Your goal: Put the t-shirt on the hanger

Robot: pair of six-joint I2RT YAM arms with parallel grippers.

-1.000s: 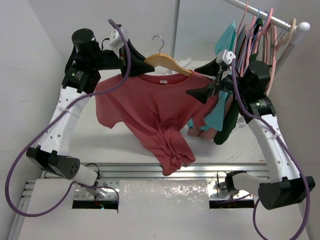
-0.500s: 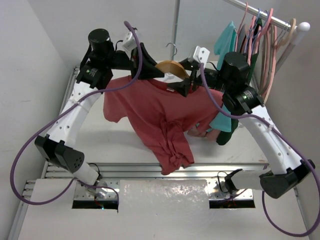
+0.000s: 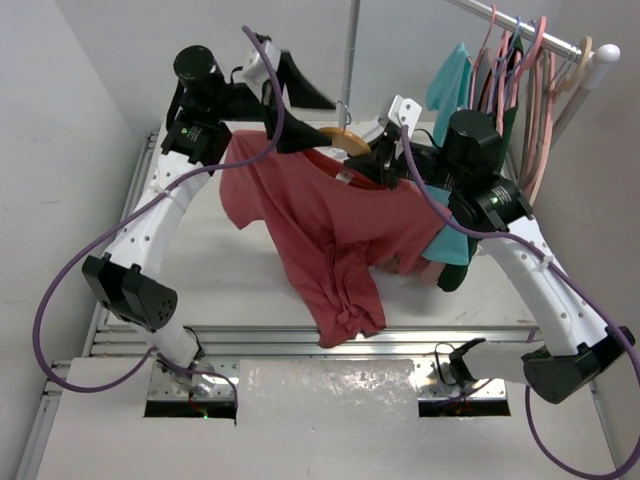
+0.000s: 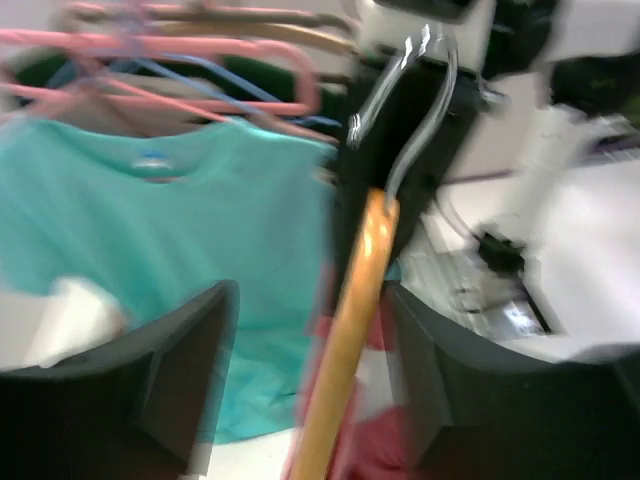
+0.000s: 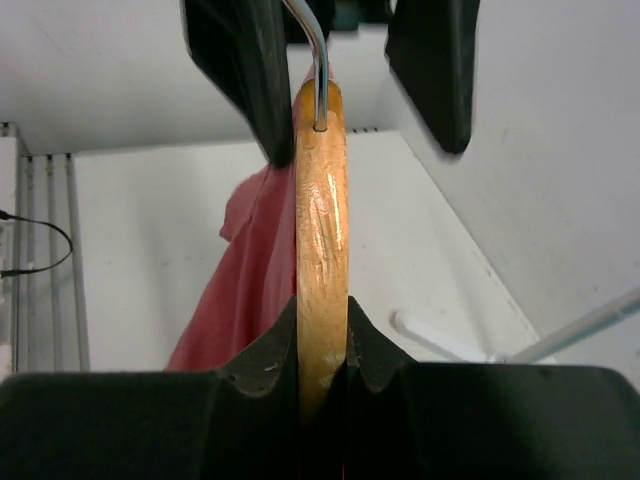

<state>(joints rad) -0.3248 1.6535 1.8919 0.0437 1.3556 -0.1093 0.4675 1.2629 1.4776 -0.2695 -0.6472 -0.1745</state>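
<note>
The right gripper has its jaws pinched tight on the right arm of the wooden hanger, to the side of the metal hook. The left gripper has its jaws spread wide, one finger on each side of the hanger's left arm and touching nothing. That wrist view is blurred.

From above, the red t-shirt hangs from the hanger by its collar. It droops across the table, and its bunched hem lies over the near edge. I cannot tell whether both hanger ends sit inside the shoulders.

Only one narrow grip carries everything, so the hanger could swivel or slide between the fingers. The weight of the cloth could tip it. If the hanger is lifted or swung, the hem may drag on the table edge and pull the collar off one end. If the left jaws close off centre, they could knock the hanger aside. The teal shirt and the pink hangers on the rail hang close by, and the sleeve could catch on them.
</note>
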